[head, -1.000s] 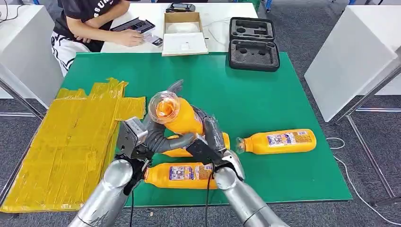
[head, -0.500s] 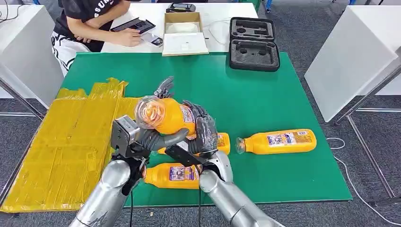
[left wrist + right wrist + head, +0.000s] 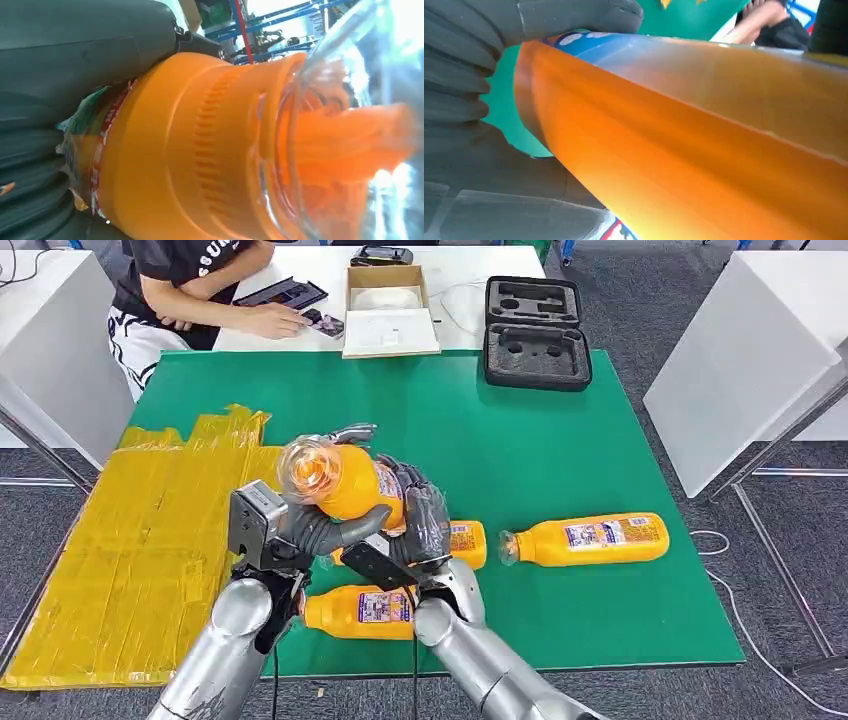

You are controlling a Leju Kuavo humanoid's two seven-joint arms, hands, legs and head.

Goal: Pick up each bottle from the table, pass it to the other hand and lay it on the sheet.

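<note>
Green covering lay over the bench (image 3: 560,440), and above its near left part we saw an orange bottle (image 3: 345,480) held off the surface, its clear cap pointing toward the yellow sheet (image 3: 130,540) at the left. Both robot hands were on it: the left robot hand (image 3: 335,525) wrapped it from below and behind with its thick grey thumb across the body, and the right robot hand (image 3: 420,515) clasped the bottle's base end with dark fingers curled over the label. In the left wrist view the bottle's ribbed orange neck (image 3: 210,150) and clear cap sat just beyond the grey thumb; in the right wrist view the smooth orange body (image 3: 699,145) ran past the dark fingers. We saw three more bottles lying on their sides on the green: one just under the hands (image 3: 465,540), one nearer the front edge (image 3: 360,610), and one well to the right (image 3: 590,538). Farther back stood an open black foam case (image 3: 535,335) and a cardboard box (image 3: 388,310) on a white table, where a seated person (image 3: 190,285) rested a hand.
</note>
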